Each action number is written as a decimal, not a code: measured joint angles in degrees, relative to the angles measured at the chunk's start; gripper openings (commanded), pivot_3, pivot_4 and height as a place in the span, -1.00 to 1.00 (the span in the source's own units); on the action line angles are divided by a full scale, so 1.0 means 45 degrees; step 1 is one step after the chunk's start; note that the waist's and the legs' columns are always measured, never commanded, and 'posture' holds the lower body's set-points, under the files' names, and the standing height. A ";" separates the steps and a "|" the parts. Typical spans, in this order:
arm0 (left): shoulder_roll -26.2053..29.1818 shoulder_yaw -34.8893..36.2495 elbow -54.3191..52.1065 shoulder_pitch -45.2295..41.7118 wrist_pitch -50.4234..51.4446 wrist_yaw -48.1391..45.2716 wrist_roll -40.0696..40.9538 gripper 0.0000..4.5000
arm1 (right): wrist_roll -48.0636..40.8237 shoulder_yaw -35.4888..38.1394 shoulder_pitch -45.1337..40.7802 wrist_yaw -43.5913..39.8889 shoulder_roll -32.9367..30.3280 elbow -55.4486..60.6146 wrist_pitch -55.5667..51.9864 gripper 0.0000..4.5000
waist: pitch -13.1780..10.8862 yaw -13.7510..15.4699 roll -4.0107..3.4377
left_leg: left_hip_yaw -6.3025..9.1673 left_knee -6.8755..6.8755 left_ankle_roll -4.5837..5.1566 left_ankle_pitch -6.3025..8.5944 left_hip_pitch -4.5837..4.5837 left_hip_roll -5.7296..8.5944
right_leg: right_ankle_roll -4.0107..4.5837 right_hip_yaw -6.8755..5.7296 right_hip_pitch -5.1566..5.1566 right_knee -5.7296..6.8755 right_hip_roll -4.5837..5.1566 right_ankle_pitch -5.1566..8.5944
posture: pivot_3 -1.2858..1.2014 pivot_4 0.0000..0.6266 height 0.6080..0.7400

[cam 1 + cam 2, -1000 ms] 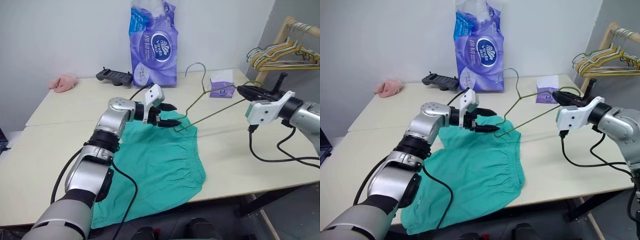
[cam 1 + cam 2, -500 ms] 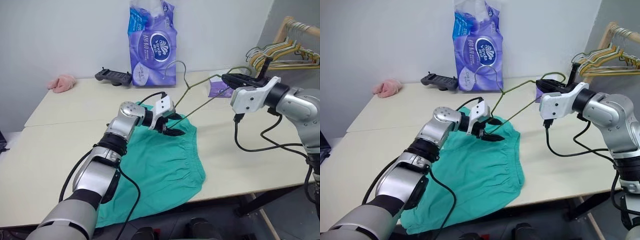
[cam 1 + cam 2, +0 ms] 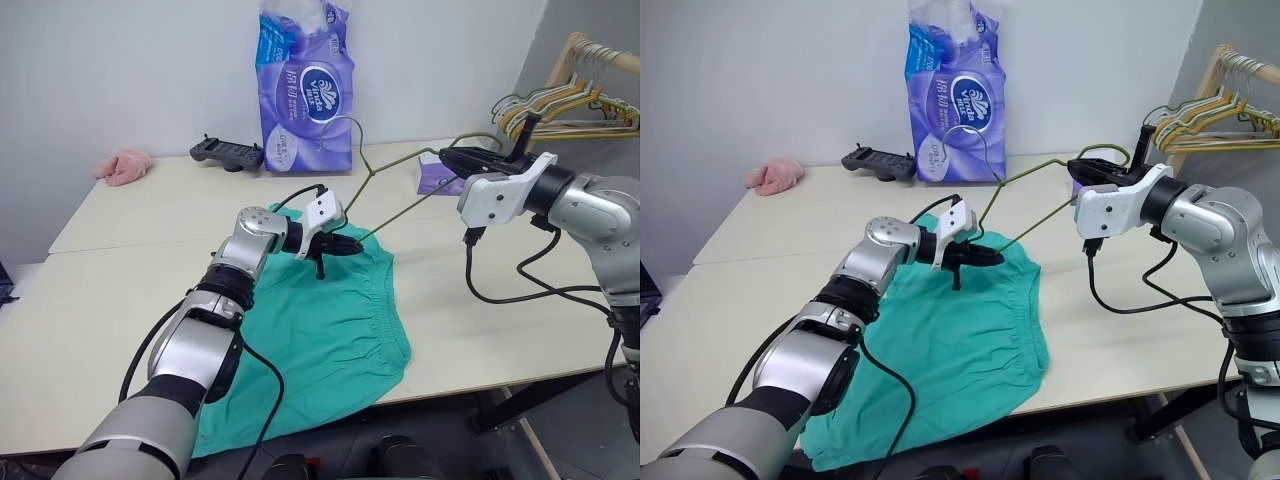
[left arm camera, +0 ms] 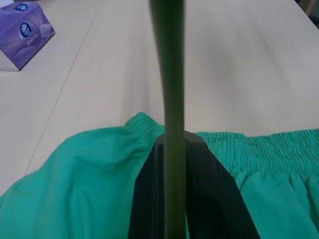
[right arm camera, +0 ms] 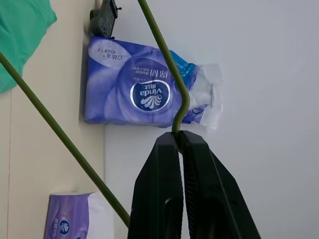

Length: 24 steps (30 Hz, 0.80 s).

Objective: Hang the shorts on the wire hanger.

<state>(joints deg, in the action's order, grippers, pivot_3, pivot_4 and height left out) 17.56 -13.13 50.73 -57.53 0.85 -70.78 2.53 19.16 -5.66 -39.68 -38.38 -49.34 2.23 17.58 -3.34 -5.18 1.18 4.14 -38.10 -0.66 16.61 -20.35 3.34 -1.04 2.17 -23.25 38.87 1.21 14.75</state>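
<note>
While the shorts [image 3: 320, 330] lie flat on the table [image 3: 130, 240], note that your right gripper [image 3: 447, 157] clamps the wire hanger [image 3: 400, 185] aloft, and your left gripper [image 3: 352, 244] is clenched on its lower corner above the waistband.

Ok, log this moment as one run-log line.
left gripper: shut on wire hanger | right gripper: shut on wire hanger | shorts: flat on table

A: So the right pincer [image 3: 447, 157] has one corner of the wire hanger [image 3: 395, 178] pinched up off the table [image 3: 520, 300].

B: Yep, and the left pincer [image 3: 352, 243] is clamped on the far corner, right over the waistband of the shorts [image 3: 330, 330] lying flat.
</note>
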 measured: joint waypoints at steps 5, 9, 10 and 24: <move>-0.0027 -0.0002 0.0247 -0.0168 -0.0380 0.0341 -0.0330 -1.00 | 0.0014 -0.0002 0.0026 -0.0182 0.0007 0.0121 -0.0491 -0.76 | 0.0000 -0.0002 0.0000 | -0.0001 0.0001 -0.0001 0.0001 0.0001 -0.0001 | 0.0000 0.0002 -0.0001 0.0000 0.0000 0.0000 | -0.11 -1.00 1.00; -0.0214 -0.0002 0.0464 -0.0236 -0.0517 0.0619 -0.0534 -1.00 | -0.0046 -0.0009 0.0383 -0.0709 -0.0069 0.0572 -0.1052 -0.21 | 0.0000 0.0002 0.0001 | 0.0002 -0.0005 0.0000 0.0002 -0.0005 0.0000 | -0.0001 -0.0004 -0.0001 0.0000 0.0002 -0.0001 | -0.11 -1.00 1.00; -0.0250 -0.0003 0.0602 -0.0309 -0.0535 0.0678 -0.0568 -1.00 | -0.0061 0.0002 0.0525 -0.0816 -0.0103 0.0686 -0.1208 -0.06 | 0.0001 0.0001 0.0001 | 0.0001 -0.0005 0.0000 0.0002 -0.0005 0.0000 | -0.0002 -0.0003 -0.0001 0.0000 0.0001 -0.0001 | -0.11 -1.00 1.00; 0.0853 -0.1989 0.3315 -0.1594 -0.4112 0.6917 -0.5147 -1.00 | -0.0763 0.0847 0.2082 -0.1566 -0.0179 0.3695 -0.5038 0.99 | -0.0005 -0.0048 0.0009 | 0.0008 -0.0002 -0.0006 0.0013 -0.0006 -0.0002 | -0.0011 -0.0006 -0.0005 0.0001 0.0006 0.0003 | -0.14 -0.92 1.00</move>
<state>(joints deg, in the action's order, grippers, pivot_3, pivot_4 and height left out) 21.40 -22.08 65.65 -64.70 -17.66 -39.66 -20.64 15.73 -1.84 -30.31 -45.42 -50.15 18.86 -5.09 -3.37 -5.40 1.22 4.17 -38.10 -0.68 16.66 -20.38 3.33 -1.09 2.15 -23.27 38.88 1.24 14.77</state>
